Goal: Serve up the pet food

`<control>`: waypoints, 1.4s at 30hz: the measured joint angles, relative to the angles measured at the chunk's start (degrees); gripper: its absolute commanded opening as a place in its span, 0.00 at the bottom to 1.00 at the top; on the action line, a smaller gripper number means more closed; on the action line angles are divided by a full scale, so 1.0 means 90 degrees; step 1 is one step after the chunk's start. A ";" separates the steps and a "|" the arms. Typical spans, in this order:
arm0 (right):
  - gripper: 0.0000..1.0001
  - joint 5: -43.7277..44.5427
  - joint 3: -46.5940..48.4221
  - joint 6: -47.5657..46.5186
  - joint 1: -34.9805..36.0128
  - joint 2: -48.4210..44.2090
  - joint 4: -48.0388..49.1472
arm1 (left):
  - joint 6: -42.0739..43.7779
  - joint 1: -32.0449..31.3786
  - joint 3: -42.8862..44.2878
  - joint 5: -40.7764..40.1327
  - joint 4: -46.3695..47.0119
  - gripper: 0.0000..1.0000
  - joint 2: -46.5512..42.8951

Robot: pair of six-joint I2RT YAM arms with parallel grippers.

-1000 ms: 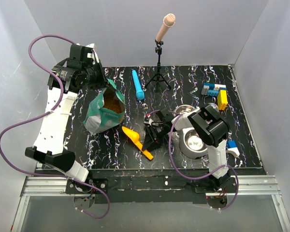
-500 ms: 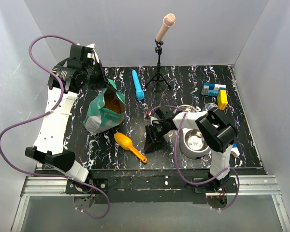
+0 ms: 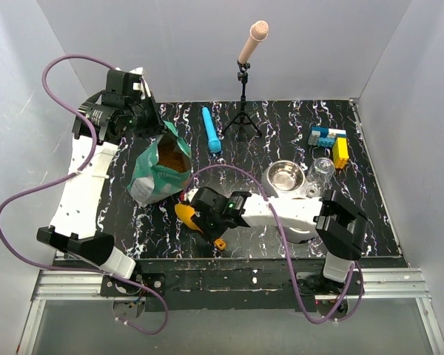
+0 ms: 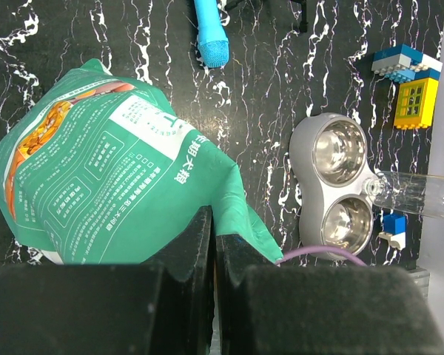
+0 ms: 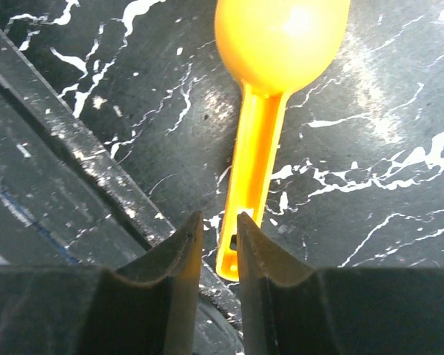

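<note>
The green pet food bag (image 3: pixel 157 176) stands open at the left with brown kibble showing inside. My left gripper (image 3: pixel 161 128) is shut on the bag's top edge; the left wrist view shows the bag (image 4: pixel 111 185) pinched between the closed fingers of that gripper (image 4: pixel 213 222). An orange scoop (image 3: pixel 185 213) lies flat near the table's front edge. My right gripper (image 3: pixel 207 220) hovers over its handle. In the right wrist view the right gripper (image 5: pixel 220 222) has a narrow gap, and the scoop (image 5: pixel 263 133) handle's end lies below it, partly under the right finger. The grey double bowl (image 3: pixel 285 176) is empty.
A blue cylinder (image 3: pixel 212 131) and a small tripod with a pink-tipped stick (image 3: pixel 243 111) stand at the back. Toy bricks (image 3: pixel 328 137) and a clear cup (image 3: pixel 320 171) sit at the right. The table's front rail (image 5: pixel 52 170) runs close beside the scoop.
My right arm swung left from beside the bowls to above the scoop handle. The scoop slid slightly left and toward the front edge. The left arm and bag stayed put.
</note>
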 measured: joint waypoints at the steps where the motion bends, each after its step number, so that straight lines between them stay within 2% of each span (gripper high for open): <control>1: 0.27 0.0170 0.0041 -0.0046 0.0075 0.0032 -0.0041 | -0.0010 0.0000 -0.0010 0.0000 0.0002 0.00 -0.0005; 7: 0.21 0.0619 0.0141 -0.0209 0.0114 0.0340 -0.0187 | -0.0039 0.0000 -0.0024 0.0022 0.0005 0.00 -0.0017; 15: 0.32 0.0872 0.0175 -0.0311 0.0236 0.0517 -0.0306 | -0.0039 0.0000 -0.0024 0.0029 0.0005 0.00 -0.0017; 21: 0.34 0.1246 0.0488 -0.0306 0.0369 0.0503 -0.0590 | -0.0036 0.0002 -0.0024 0.0039 0.0005 0.00 -0.0017; 37: 0.31 0.0738 0.0529 -0.0296 0.0498 0.0607 -0.0471 | -0.0036 0.0002 -0.0034 0.0056 0.0019 0.00 -0.0017; 42: 0.26 0.0719 0.0527 -0.0299 0.0498 0.0860 -0.0403 | -0.0036 0.0000 -0.0029 0.0073 0.0000 0.00 -0.0017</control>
